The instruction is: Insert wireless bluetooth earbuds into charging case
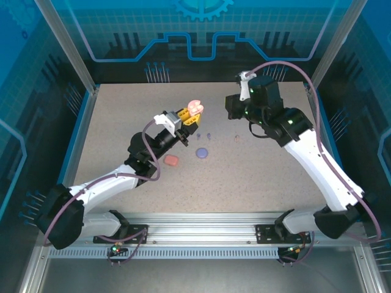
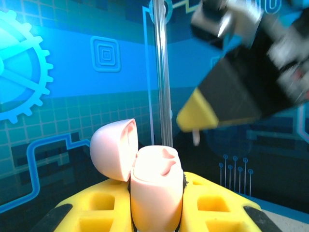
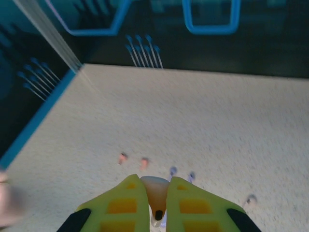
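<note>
Speckled beige tabletop (image 1: 256, 177) is lying below as the left hand (image 1: 187, 117) is gripping the open pale-pink plastic charging case (image 2: 155, 179) aloft; the right hand (image 3: 154, 186) is pinching a tiny beige earbud (image 3: 155, 193), best lowered slowly and squarely into the case

Speckled beige table (image 1: 256, 177), blue patterned walls (image 1: 122, 24)

Left hand (image 1: 193, 115) closed, aloft; right hand (image 3: 154, 188) closed, opposite

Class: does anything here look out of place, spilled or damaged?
Nothing looks damaged. The red-orange earbuds and purple earbuds lie loose on the table, apart from the red case and purple case.
</note>
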